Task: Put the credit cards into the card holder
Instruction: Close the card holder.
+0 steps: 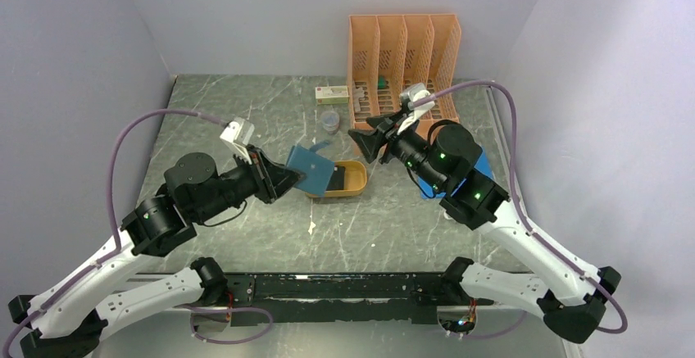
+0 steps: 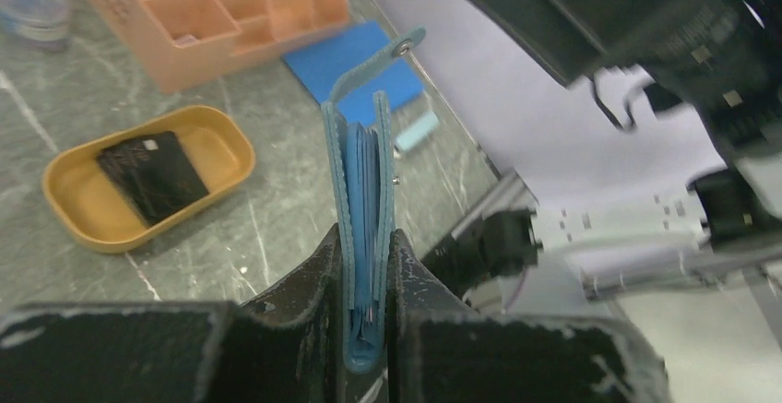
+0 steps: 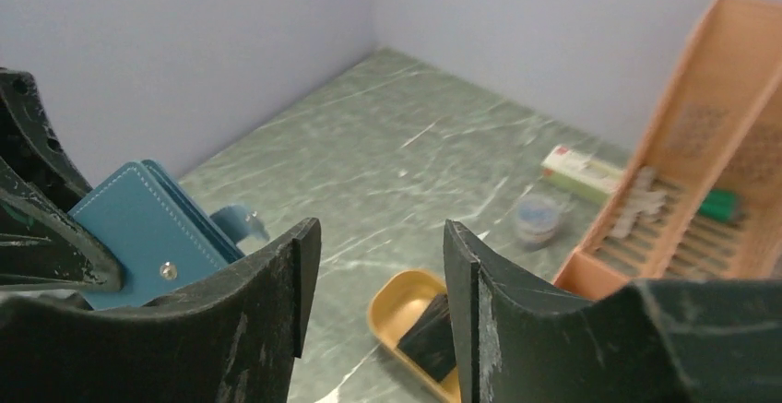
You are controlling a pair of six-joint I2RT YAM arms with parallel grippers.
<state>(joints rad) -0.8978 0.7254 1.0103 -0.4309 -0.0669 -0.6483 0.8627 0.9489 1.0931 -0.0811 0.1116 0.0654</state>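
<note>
At the middle of the table (image 1: 246, 120), the left gripper (image 2: 367, 246) is clamped on one end of the card holder (image 2: 364, 172). It holds the holder upright off the surface, covers slightly parted and snap tab (image 2: 387, 57) loose, presumably so a card can slide in from the free end. The holder hangs just at nine o'clock of the orange tray (image 2: 74, 228), where the credit cards (image 2: 152, 175) lie. At one o'clock of the tray, the right gripper (image 3: 380, 237) has its jaws apart and empty, seemingly ready to take hold of the holder too.
</note>
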